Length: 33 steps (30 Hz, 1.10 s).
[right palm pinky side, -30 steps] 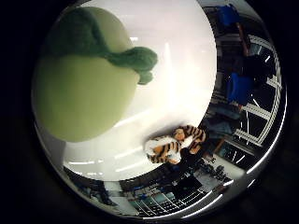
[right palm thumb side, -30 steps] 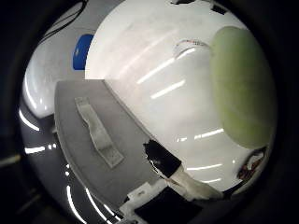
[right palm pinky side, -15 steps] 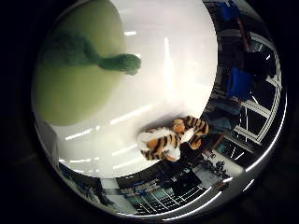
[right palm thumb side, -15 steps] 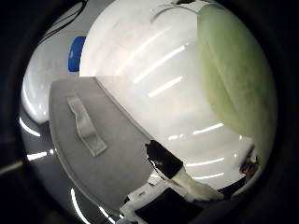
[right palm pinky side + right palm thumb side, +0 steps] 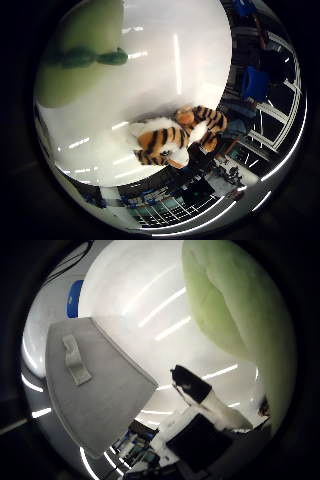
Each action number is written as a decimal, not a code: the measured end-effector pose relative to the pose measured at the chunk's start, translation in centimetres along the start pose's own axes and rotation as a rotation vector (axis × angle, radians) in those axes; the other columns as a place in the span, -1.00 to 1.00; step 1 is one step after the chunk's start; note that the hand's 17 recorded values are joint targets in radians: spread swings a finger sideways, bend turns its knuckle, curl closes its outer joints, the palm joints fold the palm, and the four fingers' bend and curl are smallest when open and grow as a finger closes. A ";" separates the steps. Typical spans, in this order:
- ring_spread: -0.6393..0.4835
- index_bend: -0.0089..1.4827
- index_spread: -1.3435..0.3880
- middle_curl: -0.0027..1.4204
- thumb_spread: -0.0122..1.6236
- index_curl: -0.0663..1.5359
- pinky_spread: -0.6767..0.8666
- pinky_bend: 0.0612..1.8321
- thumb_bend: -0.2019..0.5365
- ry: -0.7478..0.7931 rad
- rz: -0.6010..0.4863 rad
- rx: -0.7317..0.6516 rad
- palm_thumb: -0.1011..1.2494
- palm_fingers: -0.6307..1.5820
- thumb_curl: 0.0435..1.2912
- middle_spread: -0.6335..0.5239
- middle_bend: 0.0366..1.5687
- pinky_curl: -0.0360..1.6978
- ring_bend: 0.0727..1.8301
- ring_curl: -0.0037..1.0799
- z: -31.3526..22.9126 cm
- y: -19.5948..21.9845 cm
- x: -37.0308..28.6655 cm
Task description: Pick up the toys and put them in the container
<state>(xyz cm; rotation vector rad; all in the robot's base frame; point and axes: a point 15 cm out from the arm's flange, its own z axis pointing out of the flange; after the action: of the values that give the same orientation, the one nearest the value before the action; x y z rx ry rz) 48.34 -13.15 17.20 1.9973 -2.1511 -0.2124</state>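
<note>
A striped orange and black tiger toy (image 5: 172, 140) lies on the white table (image 5: 170, 65) near its edge. A large pale green plush toy (image 5: 235, 305) with a dark green part (image 5: 87, 56) lies on the same table, close to the palm. A grey felt container (image 5: 95, 390) with a strap handle (image 5: 75, 360) stands against the table. My hand (image 5: 205, 400) hovers above the table between the toys and holds nothing. One white finger with a black tip reaches out straight over the table.
A blue object (image 5: 75, 297) sits beyond the container's far side. Blue chairs (image 5: 257, 82) and shelving stand in the room past the table's edge by the tiger.
The whole picture has shifted, so my hand has moved. The tiger toy now looks larger. The toys lie where they were on the table.
</note>
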 end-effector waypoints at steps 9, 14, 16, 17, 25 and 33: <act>-0.51 -0.63 0.12 -0.05 0.33 -0.49 -0.64 0.03 -0.48 0.023 0.025 0.040 0.44 0.34 -0.46 -0.55 -0.14 -0.46 0.15 0.07 -0.5 -0.6 2.3; -0.54 -0.21 -0.02 0.31 0.31 -0.21 -0.61 0.42 -0.47 0.033 0.045 0.104 0.58 0.31 -0.41 -0.75 0.01 -0.22 0.34 0.34 -2.1 -1.2 3.6; -0.53 -0.03 -0.05 0.44 0.32 -0.08 -0.57 0.49 -0.47 0.035 0.055 0.133 0.62 0.29 -0.39 -0.79 0.09 -0.15 0.40 0.43 -2.9 -1.4 4.1; -0.53 0.10 -0.05 0.53 0.32 0.02 -0.54 0.53 -0.47 0.037 0.061 0.157 0.65 0.28 -0.38 -0.82 0.16 -0.09 0.44 0.49 -3.6 -1.6 4.5; -0.46 0.46 0.04 0.76 0.26 0.35 -0.40 0.65 -0.48 0.046 0.084 0.297 0.78 0.27 -0.25 -0.77 0.46 0.13 0.54 0.73 -7.7 -0.4 5.3; -0.43 0.53 0.13 0.76 0.18 0.39 -0.33 0.59 -0.48 0.013 0.091 0.381 0.83 0.27 -0.09 -0.65 0.54 0.30 0.57 0.81 -15.5 4.6 3.4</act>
<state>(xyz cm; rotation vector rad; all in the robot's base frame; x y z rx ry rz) 47.36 -15.69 33.50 2.0680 -2.4132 0.2424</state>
